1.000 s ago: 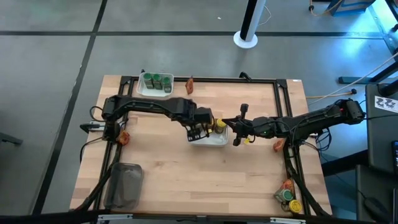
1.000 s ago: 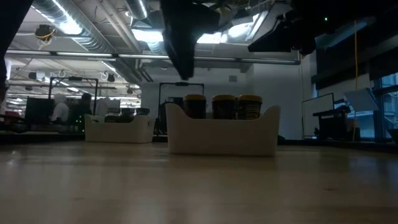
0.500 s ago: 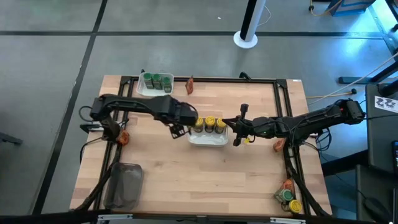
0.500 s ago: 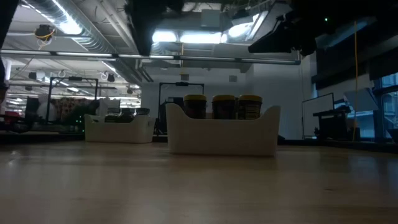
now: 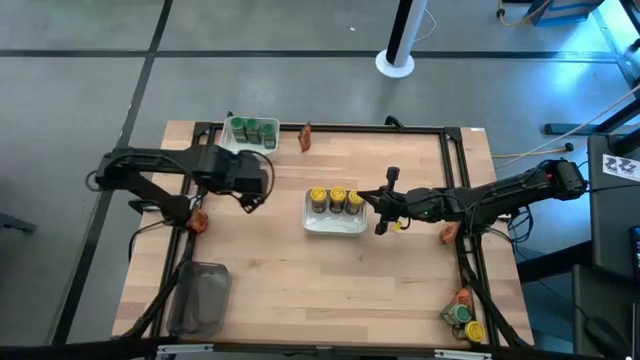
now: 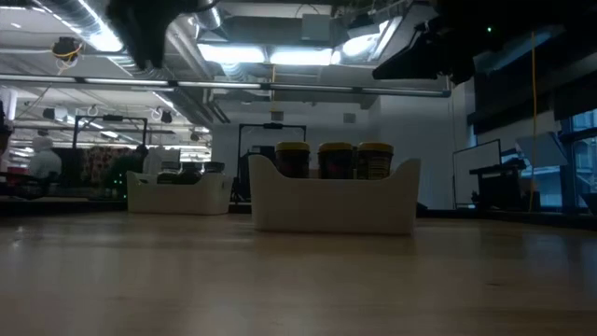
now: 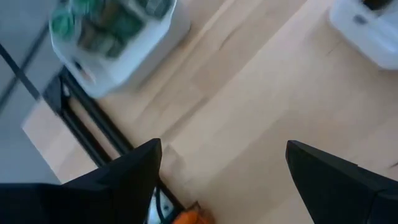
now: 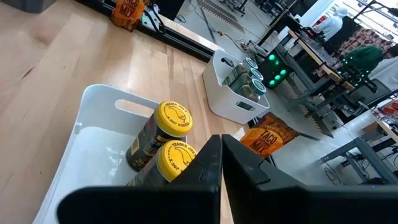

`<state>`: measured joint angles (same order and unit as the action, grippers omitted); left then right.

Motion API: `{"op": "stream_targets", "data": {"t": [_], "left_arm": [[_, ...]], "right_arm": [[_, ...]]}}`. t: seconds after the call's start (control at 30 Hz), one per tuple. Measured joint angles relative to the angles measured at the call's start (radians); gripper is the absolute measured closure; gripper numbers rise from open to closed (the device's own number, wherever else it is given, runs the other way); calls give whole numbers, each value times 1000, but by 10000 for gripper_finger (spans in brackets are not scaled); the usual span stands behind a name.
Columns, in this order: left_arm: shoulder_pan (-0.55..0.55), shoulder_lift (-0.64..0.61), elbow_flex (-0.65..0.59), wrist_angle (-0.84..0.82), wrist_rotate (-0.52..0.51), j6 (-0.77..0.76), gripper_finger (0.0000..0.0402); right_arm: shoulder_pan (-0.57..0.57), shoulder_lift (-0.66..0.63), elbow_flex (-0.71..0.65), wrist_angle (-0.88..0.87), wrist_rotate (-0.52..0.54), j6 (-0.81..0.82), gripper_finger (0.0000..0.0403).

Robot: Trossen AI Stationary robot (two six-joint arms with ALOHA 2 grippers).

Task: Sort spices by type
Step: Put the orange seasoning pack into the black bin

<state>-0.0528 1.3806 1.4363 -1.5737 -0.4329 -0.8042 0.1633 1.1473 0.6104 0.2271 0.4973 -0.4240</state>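
The wooden worktop [image 5: 330, 270] sits on a grey floor. My left hand [image 5: 256, 186] hangs wide open and holds nothing; the white tray of green-lidded jars [image 5: 250, 131] lies just beyond it, and the three yellow-lidded jars [image 5: 337, 200] stand in their own white tray [image 5: 335, 226], well off toward my right arm. My right hand [image 5: 385, 212] is pinched shut and empty, just beside those jars. A second ago my left hand was over the yellow-lidded jars; it has since drawn back toward the worktop's left side. A red-orange packet [image 5: 306, 137] stands near the far edge.
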Motion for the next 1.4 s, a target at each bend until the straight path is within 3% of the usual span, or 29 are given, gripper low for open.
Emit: {"op": "stream_targets", "data": {"t": [0.2,0.57,0.93,1.4], "left_arm": [[0,-86,-130,2,70,-80,75],[7,-85,-327,3,184,-86,75],[113,-83,-505,2,281,51,75],[152,-62,-611,24,308,142,75]], "right_arm": [[0,0,0,2,0,0,389],[0,0,0,7,-18,0,389],[0,0,0,10,-19,0,389],[0,0,0,11,-19,0,389]]}}
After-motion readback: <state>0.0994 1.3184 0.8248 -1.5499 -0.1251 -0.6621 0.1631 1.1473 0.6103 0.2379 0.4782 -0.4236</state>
